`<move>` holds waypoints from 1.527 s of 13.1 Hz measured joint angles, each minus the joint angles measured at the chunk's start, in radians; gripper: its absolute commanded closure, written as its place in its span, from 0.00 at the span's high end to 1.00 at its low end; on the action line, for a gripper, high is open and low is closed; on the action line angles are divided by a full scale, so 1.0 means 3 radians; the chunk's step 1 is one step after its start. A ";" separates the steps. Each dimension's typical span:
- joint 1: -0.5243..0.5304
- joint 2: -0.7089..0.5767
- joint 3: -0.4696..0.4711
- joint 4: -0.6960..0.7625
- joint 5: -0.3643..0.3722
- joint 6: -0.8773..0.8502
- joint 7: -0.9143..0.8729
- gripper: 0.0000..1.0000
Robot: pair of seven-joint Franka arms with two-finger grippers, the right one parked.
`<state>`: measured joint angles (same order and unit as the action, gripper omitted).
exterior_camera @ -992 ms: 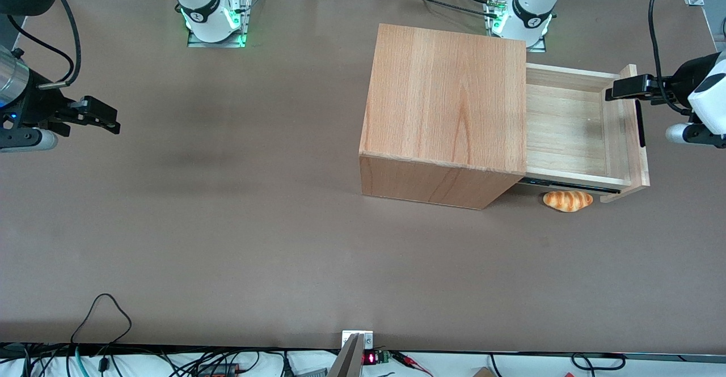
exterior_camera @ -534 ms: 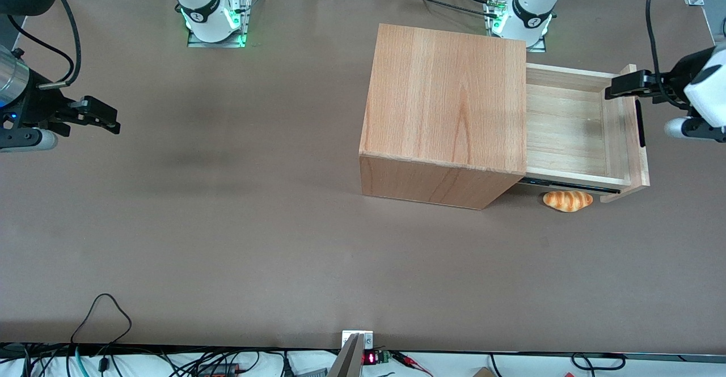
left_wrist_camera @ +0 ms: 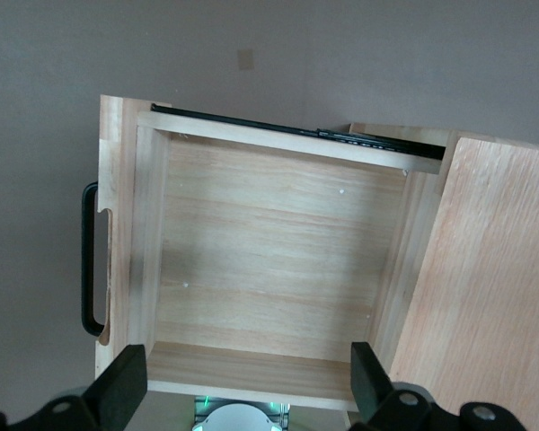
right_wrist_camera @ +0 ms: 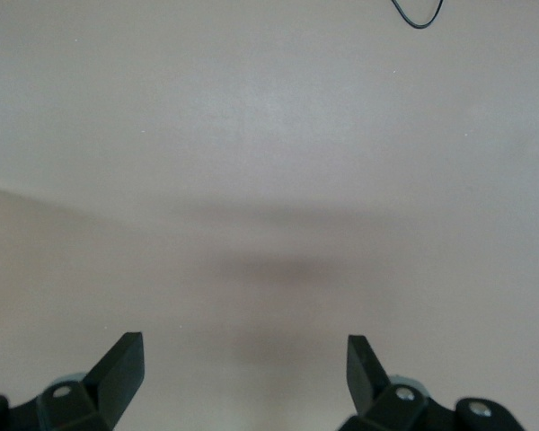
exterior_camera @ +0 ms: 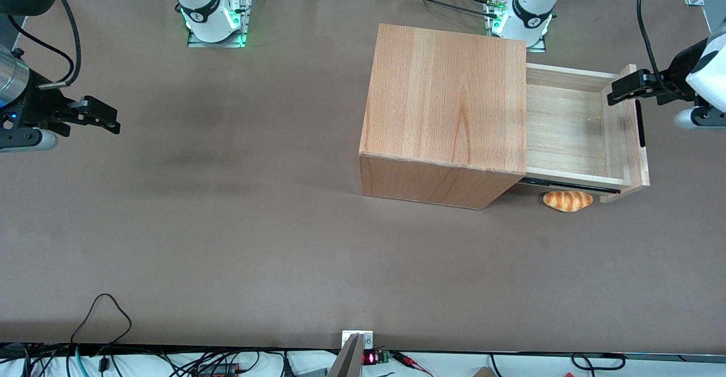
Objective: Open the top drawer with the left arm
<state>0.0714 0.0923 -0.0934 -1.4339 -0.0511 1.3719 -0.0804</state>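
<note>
Black and two-fingered, the claw [exterior_camera: 619, 90] of the glossy white left arm [exterior_camera: 700, 76] hangs above the farther end of the drawer's front panel, its fingers [left_wrist_camera: 121, 384] spread wide with nothing between them; from the wrist camera they frame the open box below without touching it.

Underneath everything lies the broad brown bench [exterior_camera: 227, 224]. On it, toward the working arm's end, stands the large cube-shaped wooden cabinet [exterior_camera: 445, 110]. From its side facing that end, the shallow light-wood top drawer [exterior_camera: 567, 133] stands pulled well out, its bare plank floor [left_wrist_camera: 269, 260] in plain sight and holding nothing. A dark metal runner [left_wrist_camera: 305, 133] shows along the drawer's wall nearer the front camera. At the drawer's outer end sits the taller pale wood front panel [exterior_camera: 638, 156], and on its outward face the slim black bar handle [exterior_camera: 640, 123], clear of the claw.

Smallest of all, a golden-brown, striped bread roll [exterior_camera: 568, 200] lies on the bench just beside the cabinet, under the drawer's nearer edge.
</note>
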 measured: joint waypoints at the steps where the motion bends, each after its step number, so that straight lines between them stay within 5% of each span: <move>1: 0.0001 -0.0053 0.0000 -0.0100 0.0000 0.0087 -0.0002 1.00; 20: 0.0001 -0.0176 0.0097 -0.0374 0.0048 0.0265 -0.0002 1.00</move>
<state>0.0718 0.0393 -0.0642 -1.5460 -0.0368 1.4514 -0.0810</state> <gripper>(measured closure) 0.000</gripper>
